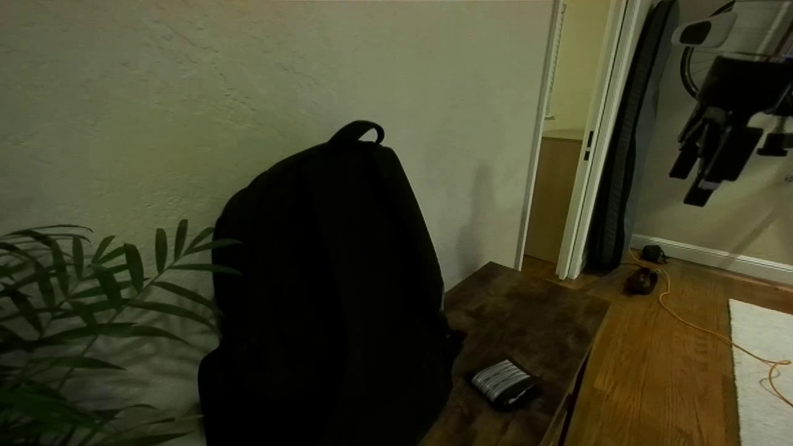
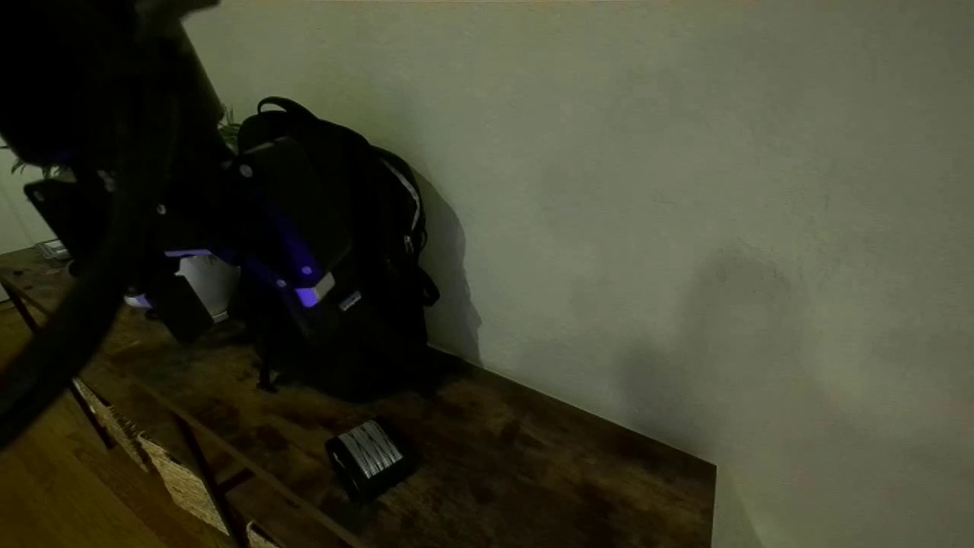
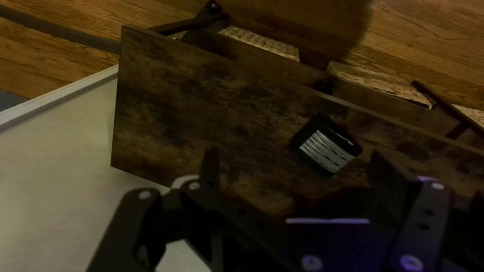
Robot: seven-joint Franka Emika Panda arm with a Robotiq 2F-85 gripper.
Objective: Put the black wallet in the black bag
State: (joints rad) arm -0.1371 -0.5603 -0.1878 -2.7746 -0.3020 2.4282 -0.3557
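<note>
One black wallet [image 1: 505, 384], grey-striped face up, lying flat on the dark wood counter [image 1: 533, 297], outside the black backpack [image 1: 328, 297] and near it, about four o'clock from it in an exterior view. Backpack upright on the counter before a pale wall [image 1: 433, 93], loop handle [image 1: 349, 130] at twelve; fabric too dark to tell whether it is unzipped. End effector [image 3: 293, 156] spread wide, fingers [image 3: 389, 181] well apart, held higher than the counter and clear of the wallet; in the wrist view the wallet shows beyond them, at about twelve o'clock of the gap. Houseplant [image 1: 108, 286] at nine o'clock from the backpack in an exterior view, some fronds crossing its edge. Orange cord [image 1: 694, 325] on the wood floor [image 1: 650, 371] out at three o'clock, one stretch running over a white rug [image 1: 759, 396].
</note>
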